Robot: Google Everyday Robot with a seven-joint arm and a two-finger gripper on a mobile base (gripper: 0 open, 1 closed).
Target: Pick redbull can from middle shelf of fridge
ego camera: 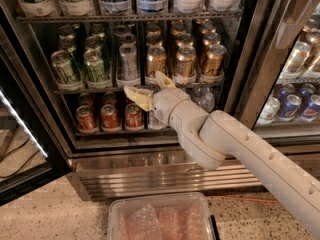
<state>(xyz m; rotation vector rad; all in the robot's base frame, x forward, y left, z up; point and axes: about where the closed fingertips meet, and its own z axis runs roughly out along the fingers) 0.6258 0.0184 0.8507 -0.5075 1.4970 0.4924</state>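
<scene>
The gripper [143, 84] sits at the front edge of the middle shelf [75, 90], fingers apart and empty. The upright redbull can [128, 61] stands just above-left of them, seemingly a little deeper in the fridge [150, 176]

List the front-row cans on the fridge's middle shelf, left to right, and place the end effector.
first green can → second green can → redbull can → first gold can → second gold can → third gold can. The end effector, open, sits just below the redbull can and first gold can.
</scene>
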